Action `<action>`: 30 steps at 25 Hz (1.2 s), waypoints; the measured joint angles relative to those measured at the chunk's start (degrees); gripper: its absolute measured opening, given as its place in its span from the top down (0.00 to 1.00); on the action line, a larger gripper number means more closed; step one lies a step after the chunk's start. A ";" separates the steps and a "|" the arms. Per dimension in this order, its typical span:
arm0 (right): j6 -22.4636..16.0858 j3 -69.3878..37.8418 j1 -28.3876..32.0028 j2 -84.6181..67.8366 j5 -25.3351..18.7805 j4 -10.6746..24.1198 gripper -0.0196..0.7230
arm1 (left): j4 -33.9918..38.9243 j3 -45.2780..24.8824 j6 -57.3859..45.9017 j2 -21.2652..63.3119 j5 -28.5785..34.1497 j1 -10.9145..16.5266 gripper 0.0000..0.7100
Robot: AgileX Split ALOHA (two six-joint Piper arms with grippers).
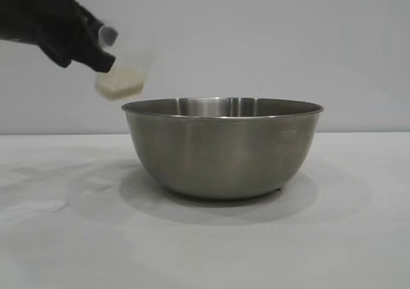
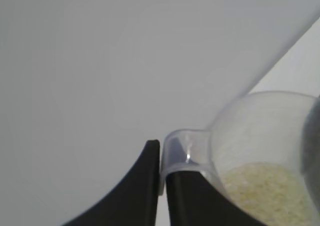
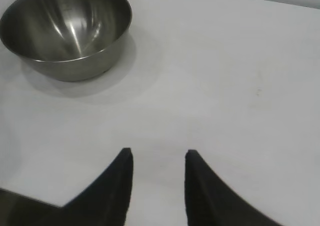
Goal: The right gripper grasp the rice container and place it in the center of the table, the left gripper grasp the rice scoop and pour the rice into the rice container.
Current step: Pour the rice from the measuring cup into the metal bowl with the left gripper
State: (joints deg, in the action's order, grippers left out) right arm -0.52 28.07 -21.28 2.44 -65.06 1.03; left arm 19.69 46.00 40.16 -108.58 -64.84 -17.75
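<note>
The rice container (image 1: 221, 148), a large steel bowl, stands upright in the middle of the table (image 1: 359, 238); in the right wrist view it (image 3: 67, 28) looks empty. My left gripper (image 1: 106, 49) is up at the left, above and beside the bowl's left rim, shut on the handle of the rice scoop (image 1: 123, 71). The clear scoop hangs tilted with pale rice (image 1: 122, 84) in its lower part. In the left wrist view my left gripper (image 2: 162, 158) pinches the scoop handle (image 2: 182, 148), with rice (image 2: 265, 191) inside the cup. My right gripper (image 3: 156, 158) is open and empty over bare table, away from the bowl.
A plain pale wall (image 1: 288, 39) stands behind the table. The bowl casts a soft shadow (image 1: 96, 199) on the table to its left.
</note>
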 joint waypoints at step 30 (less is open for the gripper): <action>0.00 0.00 0.00 0.00 0.00 0.00 0.64 | 24.30 9.63 34.54 -5.55 9.02 -6.38 1.00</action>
State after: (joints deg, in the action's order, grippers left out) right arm -0.52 28.07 -21.28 2.44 -65.06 1.03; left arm 43.99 55.62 74.70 -114.13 -55.82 -24.13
